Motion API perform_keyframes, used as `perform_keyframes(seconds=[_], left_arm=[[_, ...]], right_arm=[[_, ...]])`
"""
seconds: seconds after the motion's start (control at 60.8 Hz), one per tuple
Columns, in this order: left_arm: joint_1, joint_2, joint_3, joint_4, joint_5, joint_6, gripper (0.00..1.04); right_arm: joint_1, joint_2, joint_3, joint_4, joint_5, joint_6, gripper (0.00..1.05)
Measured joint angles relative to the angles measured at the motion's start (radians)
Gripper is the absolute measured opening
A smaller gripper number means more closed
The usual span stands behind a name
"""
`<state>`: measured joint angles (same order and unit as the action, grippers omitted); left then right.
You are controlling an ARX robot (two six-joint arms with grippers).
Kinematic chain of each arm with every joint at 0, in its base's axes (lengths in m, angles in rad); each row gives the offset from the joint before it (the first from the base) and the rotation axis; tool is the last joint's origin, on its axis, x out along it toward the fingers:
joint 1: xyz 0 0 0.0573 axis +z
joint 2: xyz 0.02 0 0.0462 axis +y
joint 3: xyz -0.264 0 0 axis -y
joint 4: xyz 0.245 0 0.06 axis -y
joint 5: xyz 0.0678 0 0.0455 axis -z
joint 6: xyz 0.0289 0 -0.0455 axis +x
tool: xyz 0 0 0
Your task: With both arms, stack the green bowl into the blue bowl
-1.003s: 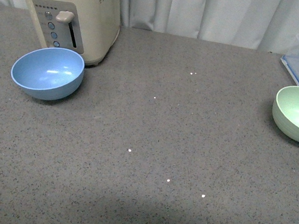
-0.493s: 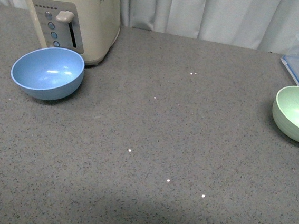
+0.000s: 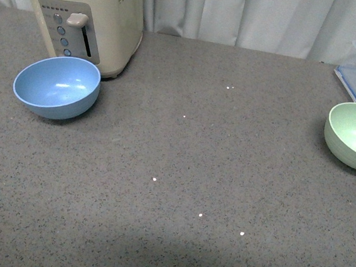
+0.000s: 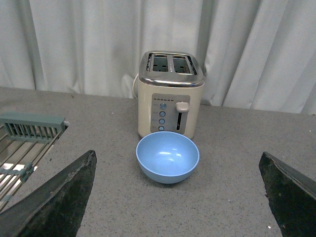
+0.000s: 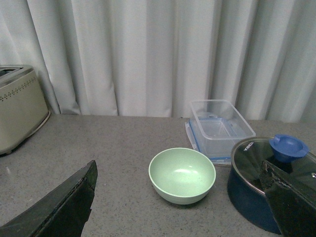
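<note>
Left fingers (image 4: 59, 197): spread wide, holding nothing.
Blue bowl (image 4: 168, 157): ahead of your left fingers, centred between them and apart from them, on the surface (image 3: 194, 160) just before the toaster (image 4: 171, 94).
Right fingers (image 5: 59, 207): spread wide.
Green bowl (image 5: 182, 175): ahead, centred between your right fingers, apart from them, beside the clear box (image 5: 219, 126).
Orientation: you see both bowls upright, mouths up; they are round, with no long axis.

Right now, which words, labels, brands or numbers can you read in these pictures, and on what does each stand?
Nothing can be read as words.
Toaster: small print on its front control panel, too small to read.
Pot lid: a small white mark near its rim, too blurred to read.
Blue bowl and green bowl: no marks.
</note>
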<state>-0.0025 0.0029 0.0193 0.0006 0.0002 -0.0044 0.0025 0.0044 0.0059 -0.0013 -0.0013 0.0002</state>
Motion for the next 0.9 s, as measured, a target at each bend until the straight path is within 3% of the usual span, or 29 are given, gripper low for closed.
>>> perform_keyframes(seconds=[0.904], left_arm=[[0.000,0.000,0.000,0.000,0.000,0.000,0.98]], right_arm=[[0.000,0.000,0.000,0.000,0.000,0.000,0.96]])
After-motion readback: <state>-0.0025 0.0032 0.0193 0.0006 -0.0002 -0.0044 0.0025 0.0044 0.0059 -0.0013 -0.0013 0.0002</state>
